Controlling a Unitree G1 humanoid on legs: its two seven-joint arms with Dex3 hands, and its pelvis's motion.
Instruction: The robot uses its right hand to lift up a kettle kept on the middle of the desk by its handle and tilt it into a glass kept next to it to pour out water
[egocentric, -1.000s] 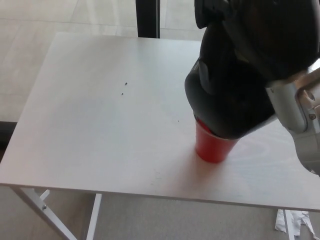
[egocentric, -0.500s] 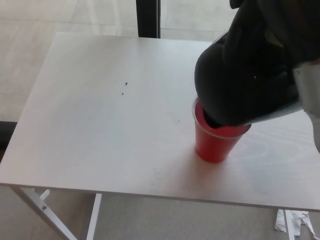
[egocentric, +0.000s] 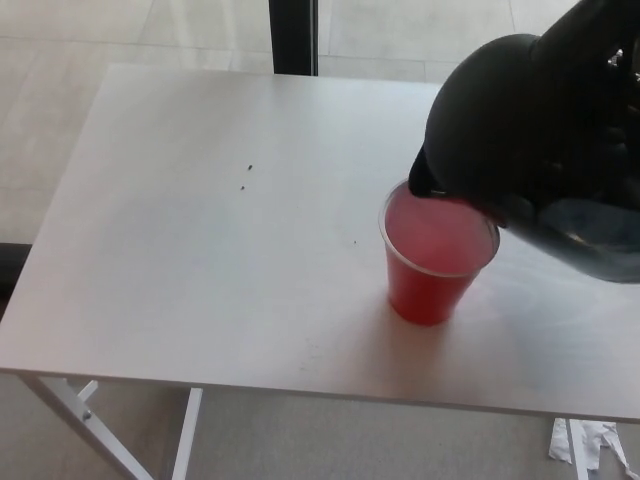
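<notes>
Kettle (egocentric: 520, 140) hangs tilted over the red cup (egocentric: 432, 272), its spout low at the cup's far rim; both sit toward the right side of the tabletop (egocentric: 200, 260), the kettle in the air, the cup standing upright on the surface; my right hand (egocentric: 612, 100) is somewhere behind the dark body at the picture's right edge, and I cannot tell how its fingers lie on the handle; my left hand is out of sight. The cup looks nearly full, I judge; to pour well from here I should keep the spout inside the rim, hold the tilt shallow so the stream stays thin, and avoid knocking the light cup; levelling the kettle before it brims over is the thing to get right.
</notes>
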